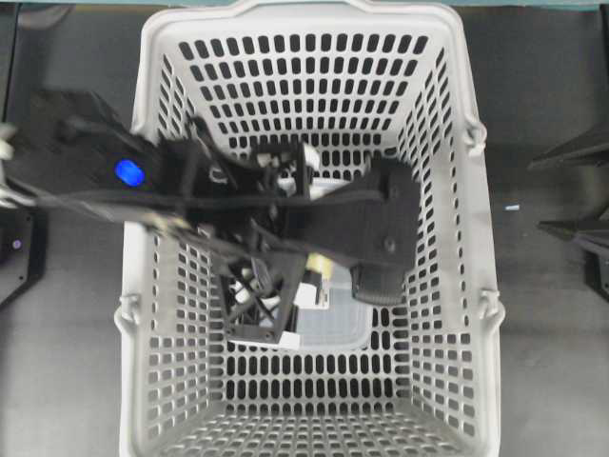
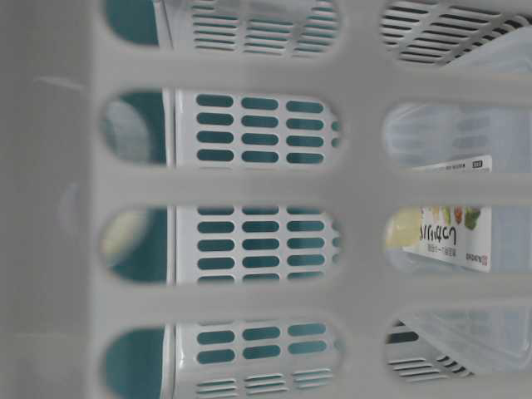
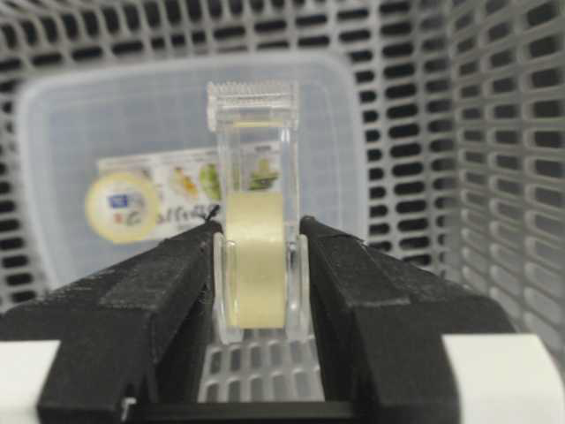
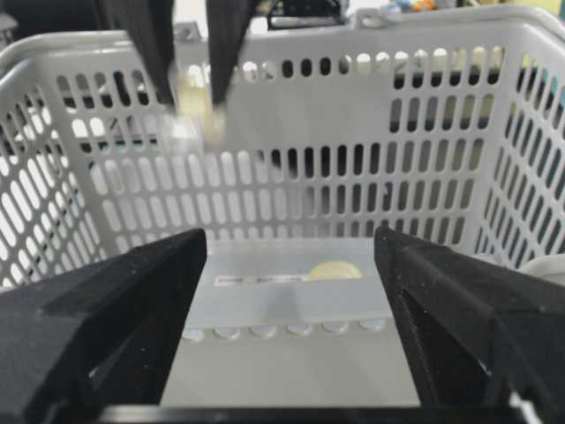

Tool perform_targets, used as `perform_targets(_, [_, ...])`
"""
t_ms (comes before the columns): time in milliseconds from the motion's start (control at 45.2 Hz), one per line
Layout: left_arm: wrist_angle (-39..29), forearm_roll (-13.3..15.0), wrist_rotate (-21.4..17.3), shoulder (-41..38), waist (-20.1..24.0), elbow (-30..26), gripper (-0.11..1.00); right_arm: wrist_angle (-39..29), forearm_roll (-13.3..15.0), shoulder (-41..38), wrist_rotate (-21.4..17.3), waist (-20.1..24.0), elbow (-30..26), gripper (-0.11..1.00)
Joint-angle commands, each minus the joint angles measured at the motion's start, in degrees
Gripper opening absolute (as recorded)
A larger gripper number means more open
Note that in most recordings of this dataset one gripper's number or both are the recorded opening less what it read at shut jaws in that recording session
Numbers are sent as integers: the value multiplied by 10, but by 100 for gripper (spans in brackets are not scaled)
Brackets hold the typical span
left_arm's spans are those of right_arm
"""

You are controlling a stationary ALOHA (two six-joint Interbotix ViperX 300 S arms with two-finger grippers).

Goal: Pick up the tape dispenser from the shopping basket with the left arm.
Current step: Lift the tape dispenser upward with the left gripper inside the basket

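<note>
The tape dispenser [image 3: 256, 203] is a small clear plastic holder with a pale yellow roll and a toothed cutter on top. My left gripper [image 3: 258, 228] is shut on it, its black fingers [image 3: 168, 283] pressing both sides. It hangs above the basket's floor. The left arm [image 1: 128, 172], with its blue light, reaches into the light-grey shopping basket [image 1: 147, 95] from the left. In the right wrist view the left gripper's fingers [image 4: 150, 44] hang near the far rim with a blurred pale thing [image 4: 190, 124] between them. My right gripper [image 4: 291, 243] is open and empty, outside the basket, to its right.
A flat translucent box [image 3: 115, 132] with a printed label [image 3: 177, 181] and a round yellow sticker [image 3: 122, 206] lies on the basket floor; it also shows overhead [image 1: 333, 328] and at table level [image 2: 453, 237]. Slotted basket walls [image 3: 512, 177] stand close around the left gripper.
</note>
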State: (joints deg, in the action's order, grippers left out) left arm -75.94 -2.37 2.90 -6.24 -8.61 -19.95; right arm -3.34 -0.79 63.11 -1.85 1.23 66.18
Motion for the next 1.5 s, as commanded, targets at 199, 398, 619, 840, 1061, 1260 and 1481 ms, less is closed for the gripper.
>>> perform_targets(199, [-40,-1,0,-16,-2,-65,29,4,-3,-2,-1,1,-4,74])
perform_targets(398, [-40,-2,1,-18,-2,-54,29,3,-3,-1,-1,1,-4,74])
perform_targets(619, [-18,-1,0,-15,-2,-30,29,3,-3,-1,-1,1,-3,74])
perform_targets(840, [47,-2,4,9,4,47,29,3,-3,-1,-1,1,-2,74])
perform_targets(1061, [92,-2,7,35,4,106,29,3,-3,0,-1,1,-1,74])
perform_targets(1260, [114,-2,6,40,4,116,29,3,-3,1,-1,1,3,74])
perform_targets(1481, [114,-2,5,38,4,117,29,4,-3,1,-1,1,4,74])
